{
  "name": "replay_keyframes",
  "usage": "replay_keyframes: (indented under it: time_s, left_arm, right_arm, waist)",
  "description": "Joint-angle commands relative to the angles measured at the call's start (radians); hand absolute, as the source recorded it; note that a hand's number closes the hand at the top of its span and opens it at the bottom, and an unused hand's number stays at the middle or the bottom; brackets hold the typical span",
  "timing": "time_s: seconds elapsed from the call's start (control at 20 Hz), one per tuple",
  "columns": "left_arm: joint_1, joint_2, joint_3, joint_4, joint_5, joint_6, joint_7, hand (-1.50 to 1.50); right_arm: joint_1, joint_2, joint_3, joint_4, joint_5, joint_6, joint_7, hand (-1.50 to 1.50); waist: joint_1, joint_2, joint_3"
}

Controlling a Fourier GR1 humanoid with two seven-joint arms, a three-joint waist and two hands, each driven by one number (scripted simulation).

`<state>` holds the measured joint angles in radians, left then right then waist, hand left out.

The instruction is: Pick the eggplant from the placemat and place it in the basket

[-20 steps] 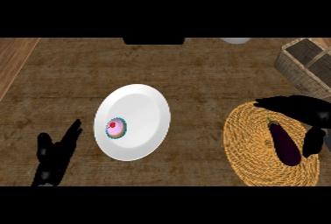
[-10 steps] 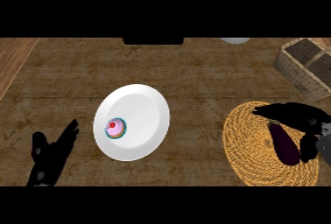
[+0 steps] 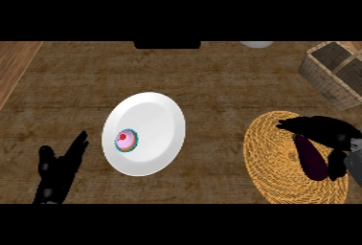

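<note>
Woven straw makes up the round placemat [image 3: 283,165] at the near right of the counter [image 3: 212,72], and the eggplant [image 3: 311,157] lies on it, dark purple, long, with its narrow end pointing away from me. From my head I look steeply down at all this.

My right hand [image 3: 326,130] is over the far end of the eggplant. My fingers are nearly straight across its far tip, and my thumb comes down on its right side, the hand still open around it. I cannot tell whether the eggplant is lifted off the placemat or resting on it. A bit of my grey forearm [image 3: 354,165] shows at the right edge.

My left hand [image 3: 60,170] rests at the near left, open, fingers straight and pointing away from me, touching nothing, well apart from the eggplant.

Between my hands, left of the placemat, sits a white plate [image 3: 152,119]. A small cupcake [image 3: 126,139] with pink icing and a red spot on top lies on its near left part.

At the far right corner stands the basket [image 3: 332,72], woven and brown, with dividers inside; it is partly cut off by the edge of my view. It is well apart from the placemat, beyond it.
</note>
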<state>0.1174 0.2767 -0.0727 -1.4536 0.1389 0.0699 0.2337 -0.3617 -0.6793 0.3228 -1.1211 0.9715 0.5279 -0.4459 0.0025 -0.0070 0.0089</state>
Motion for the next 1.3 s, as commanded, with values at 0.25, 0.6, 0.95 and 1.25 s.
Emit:
replay_keyframes:
  time_s: [0.25,0.6,0.95,1.25]
  left_arm:
    - [0.072,-0.008,0.008,0.034,-0.014,-0.038,-0.024,0.00]
    - [0.053,-0.019,0.017,0.005,-0.007,-0.047,0.033,0.00]
    - [0.036,-0.048,0.017,0.033,-0.054,0.001,0.040,0.00]
    - [0.079,-0.032,0.064,0.008,-0.011,-0.013,0.030,0.00]
  right_arm:
    - [0.017,0.005,0.001,0.075,0.087,-0.128,-0.111,1.50]
    - [-0.029,0.043,-0.006,0.153,0.165,-0.242,-0.156,1.50]
    - [0.136,0.008,-0.074,-0.160,0.103,-0.229,-0.113,1.50]
    - [0.334,-0.114,-0.259,-0.504,-0.088,-0.237,-0.167,1.50]
  waist:
    - [0.005,0.008,-0.009]
    - [0.009,0.008,-0.008]
    - [-0.029,-0.001,-0.010]
    - [-0.084,-0.014,-0.012]
